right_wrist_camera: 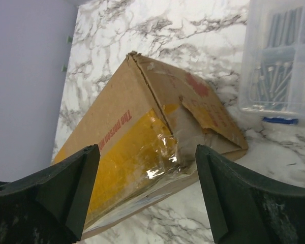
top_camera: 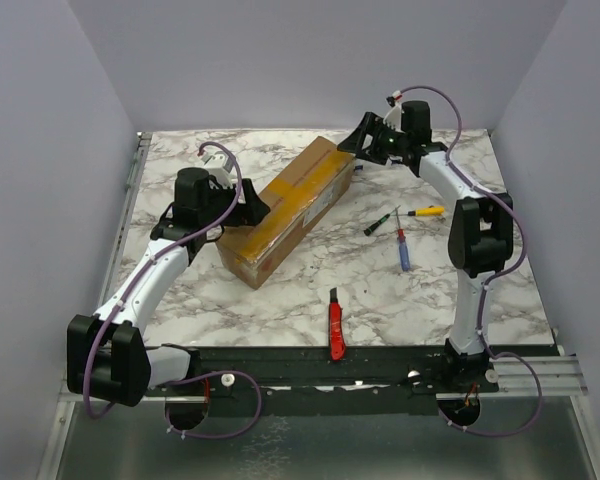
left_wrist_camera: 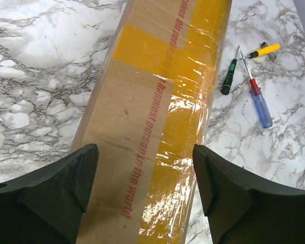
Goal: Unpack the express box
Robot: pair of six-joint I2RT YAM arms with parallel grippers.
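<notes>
Express box (top_camera: 290, 208) near screwdrivers (top_camera: 404, 250), red cutter (top_camera: 335, 326)

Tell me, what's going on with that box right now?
Left tool and right tool open, empty, hovering by the express box. Box open at one end. Nothing blocking.

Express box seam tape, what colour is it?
Yellow, glossy tape on the brown express box; it shows best in the left wrist view.

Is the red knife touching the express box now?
Apart. The top external view shows bare table between the red knife and the express box.
</notes>
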